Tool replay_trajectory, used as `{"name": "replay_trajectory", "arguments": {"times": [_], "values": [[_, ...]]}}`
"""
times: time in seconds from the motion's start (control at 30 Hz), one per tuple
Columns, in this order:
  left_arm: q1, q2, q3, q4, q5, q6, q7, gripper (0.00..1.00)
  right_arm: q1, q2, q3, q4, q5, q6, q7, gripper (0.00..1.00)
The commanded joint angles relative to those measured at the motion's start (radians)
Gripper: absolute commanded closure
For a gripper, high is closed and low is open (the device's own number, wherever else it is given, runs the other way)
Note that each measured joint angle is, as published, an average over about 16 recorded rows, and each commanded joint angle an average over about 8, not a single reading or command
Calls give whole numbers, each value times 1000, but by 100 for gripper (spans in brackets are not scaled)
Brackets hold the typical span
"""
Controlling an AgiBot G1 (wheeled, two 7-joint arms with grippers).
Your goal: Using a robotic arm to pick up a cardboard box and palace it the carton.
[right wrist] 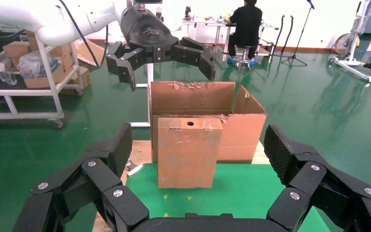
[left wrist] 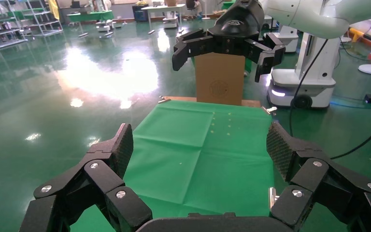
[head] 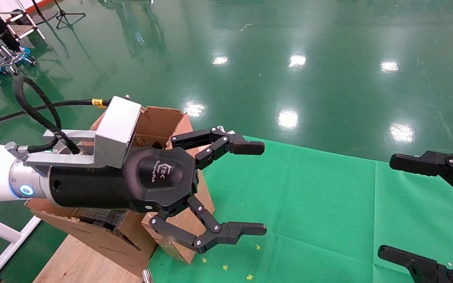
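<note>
The left gripper (head: 256,188) hangs with its fingers spread wide, empty, above the cardboard box (right wrist: 187,152). The box stands upright on the green cloth (head: 309,212), touching the carton (right wrist: 207,104) behind it. The right gripper (head: 411,208) waits wide open at the right edge.

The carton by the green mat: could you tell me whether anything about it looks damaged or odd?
Yes. The carton's tall rear flap has a ragged, torn top edge. The cardboard box stands upright on the mat against its front. The left gripper hangs open above both.
</note>
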Motion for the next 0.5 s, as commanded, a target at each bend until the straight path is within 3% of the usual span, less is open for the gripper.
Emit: {"name": "replay_trajectory", "arguments": {"times": [0.03, 0.43, 0.5], "values": [[0, 0, 0, 0, 0, 0, 0, 0, 0, 0, 0, 0, 0, 0, 0, 0], [0, 0, 0, 0, 0, 0, 0, 0, 0, 0, 0, 0, 0, 0, 0, 0], [0, 0, 0, -1, -1, 0, 0, 0, 0, 0, 0, 0, 0, 0, 0, 15]]}}
